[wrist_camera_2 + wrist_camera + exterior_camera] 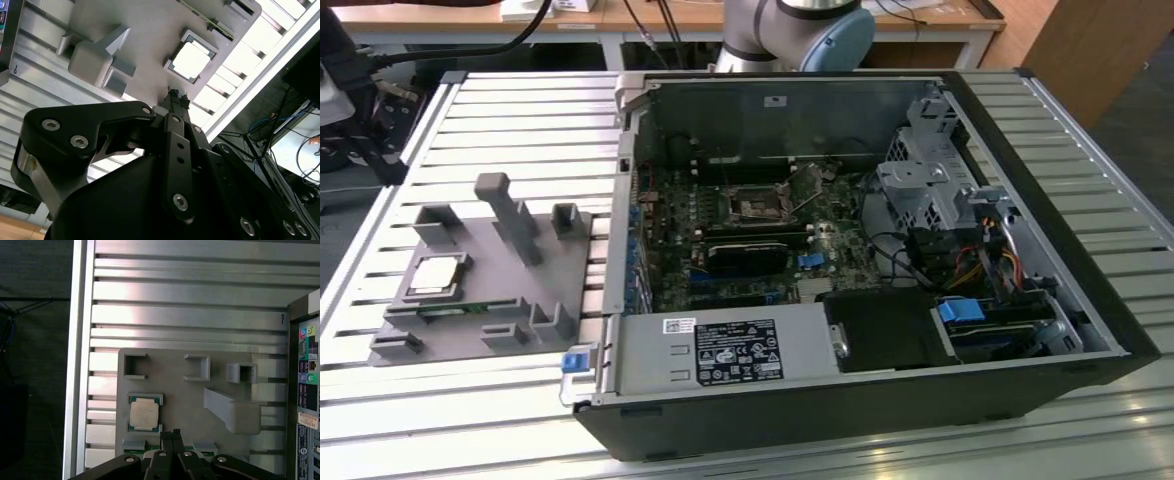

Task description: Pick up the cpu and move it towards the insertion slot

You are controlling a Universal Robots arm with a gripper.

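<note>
The cpu point(438, 274), a silvery-white square chip, lies flat in a recess of the grey plastic fixture point(520, 290) on the exterior view's left. Both wrist views look down on the cpu point(144, 414) point(190, 60) from well above. My gripper point(173, 433) point(178, 95) hangs over the fixture point(185, 395), a little to one side of the chip. Its thin fingertips are pressed together and hold nothing. The insertion slot point(758, 206), a silver frame around a dark centre, sits on the motherboard inside the open computer case.
The open black computer case point(881, 400) takes up the middle and right of the slatted metal table point(520, 110). A tall grey post point(507, 215) rises from the fixture near the cpu. A thin green circuit strip point(454, 308) lies beside the chip. The table edge point(82, 365) runs close by.
</note>
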